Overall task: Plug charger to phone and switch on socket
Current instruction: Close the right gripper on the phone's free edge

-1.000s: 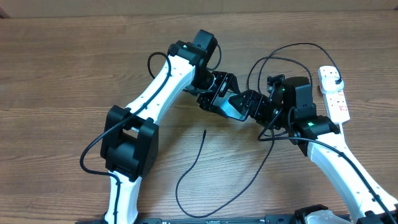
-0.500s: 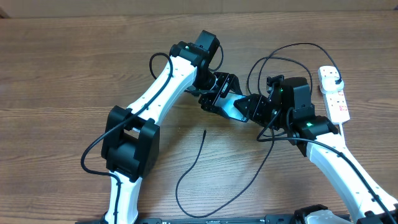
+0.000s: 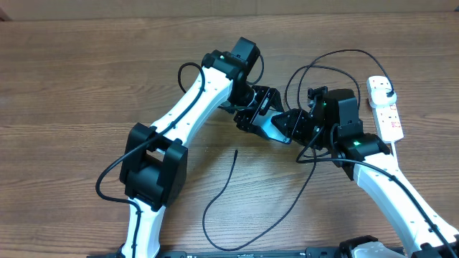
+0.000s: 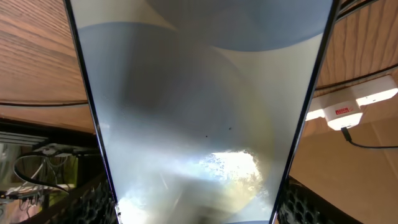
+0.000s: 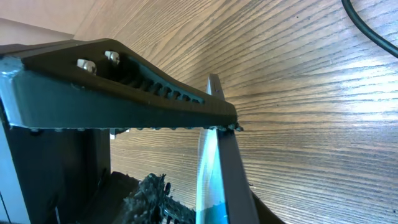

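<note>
We see the left gripper (image 3: 264,118) clamped on the phone (image 3: 275,130) between the two arms, the right gripper (image 3: 294,123) around the phone's edge (squeezing or not, we cannot tell), and the charger's loose tip (image 3: 236,151) flat on the table, left of the phone, pointing toward it, nearer the left arm.

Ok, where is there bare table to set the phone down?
Bare table left of the left arm and along the far edge. Crowded from the phone right to the socket; the charger loops in front.
</note>
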You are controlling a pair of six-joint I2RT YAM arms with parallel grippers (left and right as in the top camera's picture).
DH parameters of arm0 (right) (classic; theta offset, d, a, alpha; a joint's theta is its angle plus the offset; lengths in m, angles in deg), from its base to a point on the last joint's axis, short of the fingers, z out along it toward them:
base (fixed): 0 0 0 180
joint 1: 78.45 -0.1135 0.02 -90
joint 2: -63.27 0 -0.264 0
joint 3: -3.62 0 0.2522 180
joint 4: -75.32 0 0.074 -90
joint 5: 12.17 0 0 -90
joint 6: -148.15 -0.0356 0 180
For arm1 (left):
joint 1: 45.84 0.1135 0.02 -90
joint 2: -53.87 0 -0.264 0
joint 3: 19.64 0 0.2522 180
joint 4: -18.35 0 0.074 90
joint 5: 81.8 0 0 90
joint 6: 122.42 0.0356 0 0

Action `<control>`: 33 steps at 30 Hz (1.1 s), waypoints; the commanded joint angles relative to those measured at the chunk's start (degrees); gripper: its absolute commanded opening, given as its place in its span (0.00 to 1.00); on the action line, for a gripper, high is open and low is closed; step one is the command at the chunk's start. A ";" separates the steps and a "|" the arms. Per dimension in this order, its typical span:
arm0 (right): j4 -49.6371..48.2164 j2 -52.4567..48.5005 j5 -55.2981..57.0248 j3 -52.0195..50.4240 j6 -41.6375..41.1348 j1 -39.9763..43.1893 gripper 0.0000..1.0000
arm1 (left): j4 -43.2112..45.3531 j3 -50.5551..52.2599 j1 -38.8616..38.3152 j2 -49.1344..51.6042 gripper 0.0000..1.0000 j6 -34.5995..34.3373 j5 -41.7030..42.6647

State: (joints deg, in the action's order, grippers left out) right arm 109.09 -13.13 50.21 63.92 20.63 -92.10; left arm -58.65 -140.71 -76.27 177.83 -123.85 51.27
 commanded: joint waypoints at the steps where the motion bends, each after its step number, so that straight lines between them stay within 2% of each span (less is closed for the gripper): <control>1: 0.04 -0.13 0.92 1.05 0.02 -0.28 0.30 | 0.57 -1.62 -0.46 0.00 0.04 -2.08 2.21; 7: 0.09 -0.13 1.29 1.05 0.02 -0.28 0.24 | 1.03 -1.62 -0.46 0.00 0.04 -2.45 1.73; 19: 0.94 -0.13 2.71 1.05 0.02 -0.28 0.22 | 2.01 -1.62 -0.46 0.00 0.04 -2.45 1.11; 23: 0.98 -0.13 2.80 1.05 0.04 -0.28 0.19 | 2.03 -1.62 -0.46 0.00 0.05 -2.45 -0.07; 26: 1.42 -0.13 3.67 1.05 0.00 -0.28 0.12 | 2.05 -1.62 -0.46 0.00 0.04 -2.47 -0.04; 33: 1.99 -0.13 4.66 1.05 0.00 -0.28 0.12 | 2.12 -1.62 -0.46 0.00 0.04 -2.47 -0.02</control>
State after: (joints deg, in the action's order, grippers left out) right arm 111.05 -13.15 53.36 63.92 20.63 -92.10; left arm -56.64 -140.71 -76.51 177.83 -125.49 50.28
